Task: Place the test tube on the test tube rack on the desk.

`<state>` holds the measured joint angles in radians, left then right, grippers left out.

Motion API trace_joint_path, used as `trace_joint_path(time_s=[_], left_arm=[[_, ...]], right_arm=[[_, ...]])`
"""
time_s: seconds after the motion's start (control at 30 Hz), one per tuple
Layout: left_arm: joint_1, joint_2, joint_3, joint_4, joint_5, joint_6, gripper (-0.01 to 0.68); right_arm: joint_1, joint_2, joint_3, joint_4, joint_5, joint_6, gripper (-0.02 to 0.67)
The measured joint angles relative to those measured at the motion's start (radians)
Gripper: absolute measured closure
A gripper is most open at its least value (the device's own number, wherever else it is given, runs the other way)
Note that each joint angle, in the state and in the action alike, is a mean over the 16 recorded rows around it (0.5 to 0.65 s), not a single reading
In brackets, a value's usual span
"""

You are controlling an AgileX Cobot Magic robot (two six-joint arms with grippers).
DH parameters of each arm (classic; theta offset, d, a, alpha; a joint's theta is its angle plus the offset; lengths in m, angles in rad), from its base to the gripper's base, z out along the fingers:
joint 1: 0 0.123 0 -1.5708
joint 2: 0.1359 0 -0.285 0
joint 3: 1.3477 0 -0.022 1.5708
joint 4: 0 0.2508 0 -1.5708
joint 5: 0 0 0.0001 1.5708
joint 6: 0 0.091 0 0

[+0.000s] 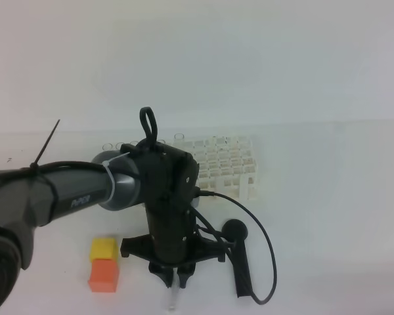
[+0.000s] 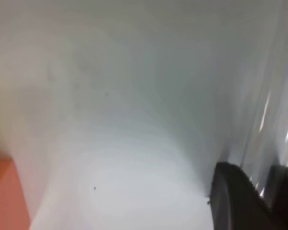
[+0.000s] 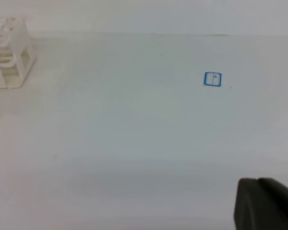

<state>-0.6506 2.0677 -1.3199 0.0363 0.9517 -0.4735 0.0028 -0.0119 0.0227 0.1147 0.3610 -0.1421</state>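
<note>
The test tube [image 1: 173, 300] lies on the desk [image 1: 328, 216] near the front edge, with its clear end poking out below my left gripper [image 1: 174, 279]. The gripper points straight down over it. In the left wrist view the clear test tube [image 2: 273, 120] runs up the right side, and the two dark fingers [image 2: 235, 201] press against its near end, shut on it. The white test tube rack [image 1: 226, 164] stands behind the left arm, and its corner [image 3: 9, 52] shows in the right wrist view. Only a dark fingertip [image 3: 264, 206] of my right gripper shows, low over bare desk.
A black round-headed stick [image 1: 240, 256] lies just right of the left gripper, with a black cable looping around it. A yellow block [image 1: 104, 249] sits just behind an orange block [image 1: 104, 275] to the left. A small blue square mark [image 3: 212, 79] is on the desk at right.
</note>
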Motion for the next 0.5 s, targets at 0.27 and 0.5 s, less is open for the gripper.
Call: trace_joint_path(time_s=[0.27,0.5], left_arm=[[0.009,-0.064,0.016,0.031,-0.077,0.186,0.558],[0.065,-0.21,0.034,0.009,-0.24,0.471,0.56]], right_arm=[[0.0,0.0,0.0,0.0,0.0,0.0,0.65],[0.0,0.0,0.0,0.0,0.0,0.0,0.65]])
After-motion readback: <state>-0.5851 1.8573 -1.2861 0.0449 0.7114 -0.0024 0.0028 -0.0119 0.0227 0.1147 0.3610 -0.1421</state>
